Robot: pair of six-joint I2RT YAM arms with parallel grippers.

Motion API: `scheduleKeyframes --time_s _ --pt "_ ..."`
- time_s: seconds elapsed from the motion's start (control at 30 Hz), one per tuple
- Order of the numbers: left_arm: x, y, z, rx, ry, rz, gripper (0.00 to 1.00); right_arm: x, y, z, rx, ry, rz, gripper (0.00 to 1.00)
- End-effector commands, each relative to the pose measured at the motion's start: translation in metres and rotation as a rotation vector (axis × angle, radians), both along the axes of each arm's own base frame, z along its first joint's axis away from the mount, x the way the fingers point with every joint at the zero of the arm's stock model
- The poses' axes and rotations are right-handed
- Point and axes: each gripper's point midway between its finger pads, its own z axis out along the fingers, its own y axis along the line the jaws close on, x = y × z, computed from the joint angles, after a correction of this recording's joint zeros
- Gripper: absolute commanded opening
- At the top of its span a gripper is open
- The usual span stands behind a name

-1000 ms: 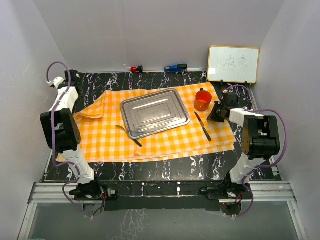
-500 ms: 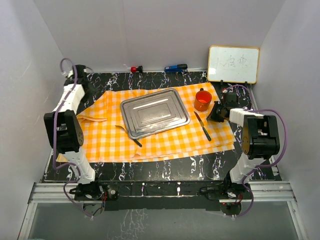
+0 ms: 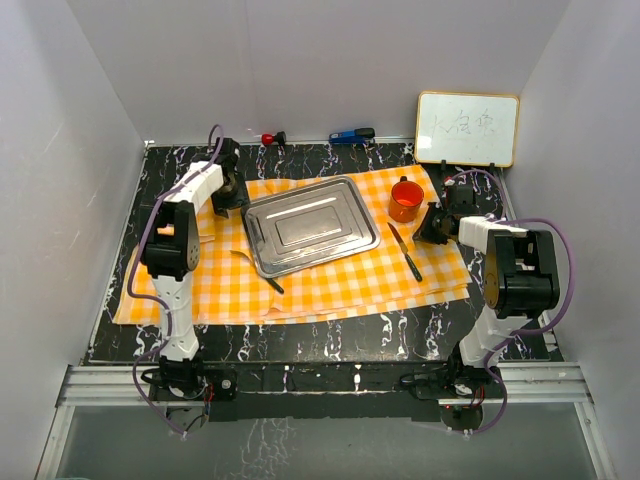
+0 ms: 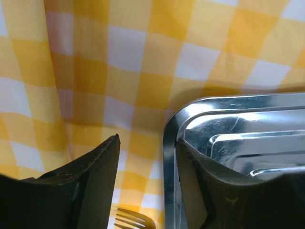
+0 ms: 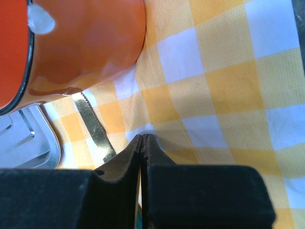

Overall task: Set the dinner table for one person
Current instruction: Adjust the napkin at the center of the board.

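Observation:
The dinner table (image 3: 330, 335) is black with white veining, and an orange-and-white checked cloth (image 3: 220, 280) covers most of it. A steel tray (image 3: 310, 225) lies in the middle of the cloth. A fork (image 3: 258, 270) lies by its near left side, a knife (image 3: 405, 252) to its right, and an orange mug (image 3: 405, 200) beyond the knife. My left gripper (image 3: 232, 192) is open at the tray's far left corner. Its jaws straddle the tray's rim (image 4: 169, 157), just above the fork's tines (image 4: 131, 220). My right gripper (image 5: 143, 136) is shut, tips on the cloth beside the mug (image 5: 81, 43) and the knife's blade (image 5: 93, 126).
A small whiteboard (image 3: 467, 128) leans at the far right corner. A red object (image 3: 270, 137) and a blue one (image 3: 352, 134) lie along the far edge. Grey walls close in on three sides.
My left arm has swung from the table's far left corner rightward over the cloth to the tray's corner. The right arm, tray, mug, knife and fork have not moved.

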Motion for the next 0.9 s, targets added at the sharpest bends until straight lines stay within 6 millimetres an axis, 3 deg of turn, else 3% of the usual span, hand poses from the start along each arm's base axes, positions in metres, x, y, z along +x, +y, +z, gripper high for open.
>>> scheduleKeyframes --time_s 0.0,0.3,0.5,0.63,0.7,0.8,0.87 --pt "-0.01 0.017 0.009 0.103 0.036 0.001 0.49 -0.009 0.011 -0.006 0.02 0.04 0.037 0.0" --pt "-0.014 0.04 -0.008 0.235 0.099 0.064 0.49 -0.014 0.013 -0.011 0.024 0.047 0.047 0.0" --pt "-0.019 0.052 0.003 0.299 0.096 0.09 0.49 -0.014 0.013 -0.013 0.025 0.053 0.048 0.0" --pt "-0.008 0.026 0.021 0.146 -0.034 0.038 0.5 -0.014 0.013 -0.014 0.027 0.054 0.047 0.0" --pt "-0.003 0.011 0.046 0.057 -0.131 -0.005 0.51 -0.014 0.012 -0.016 0.025 0.059 0.046 0.0" --pt "-0.001 -0.006 0.067 -0.031 -0.201 -0.076 0.54 -0.015 0.013 -0.019 0.025 0.069 0.046 0.0" --pt "-0.001 -0.012 0.072 -0.059 -0.224 -0.112 0.54 -0.015 0.014 -0.02 0.031 0.071 0.049 0.0"
